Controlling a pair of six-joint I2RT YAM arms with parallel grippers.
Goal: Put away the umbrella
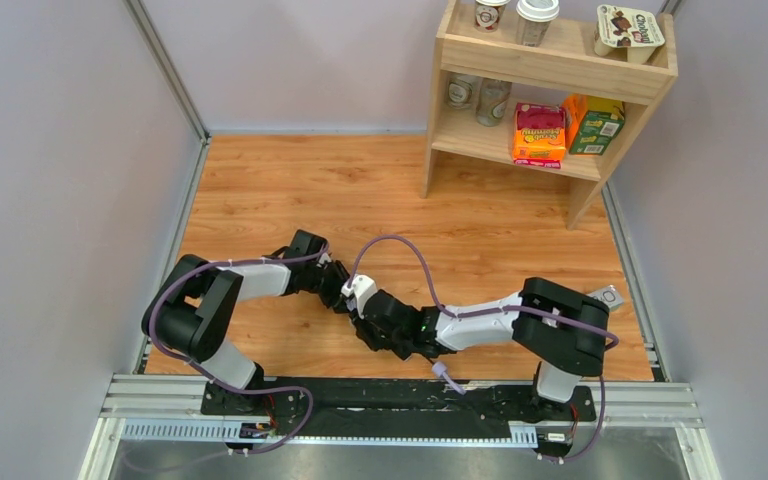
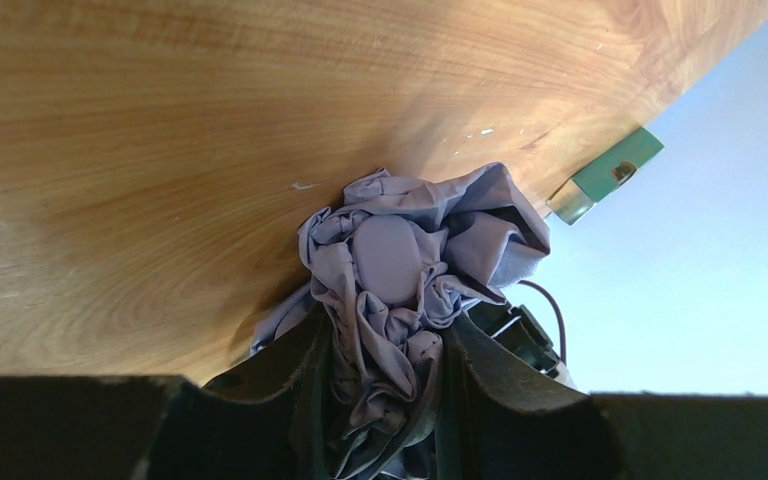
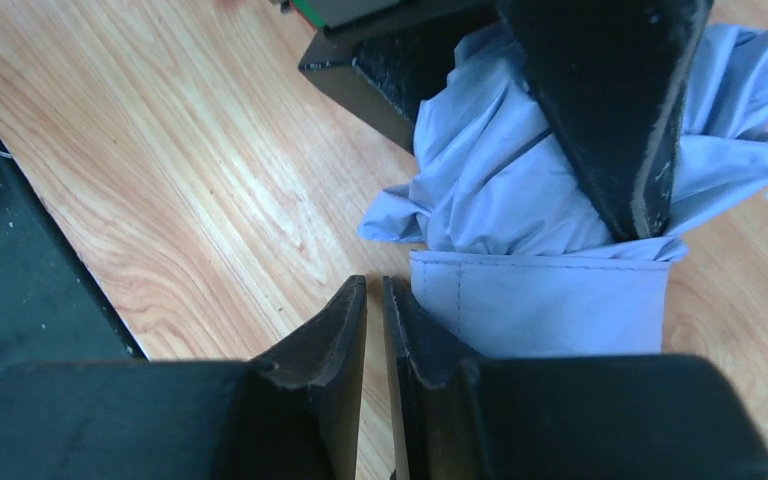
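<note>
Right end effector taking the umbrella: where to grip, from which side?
Likely the flat stitched band wrapped round the umbrella, firmer than the loose bunched fabric above it. Come from the band's left edge in the right wrist view, beside the right end effector; the left end effector clamps the crumpled part.

The left arm (image 1: 250, 278) folds at its elbow, with the forearm reaching toward 3 o'clock. The right arm (image 1: 485, 318) stretches toward 9 o'clock, and the wrists meet. The left tool (image 2: 385, 335) clamps the umbrella (image 2: 390, 250). The right tool (image 3: 374, 290) has its fingers a narrow slit apart, holding nothing.
</note>
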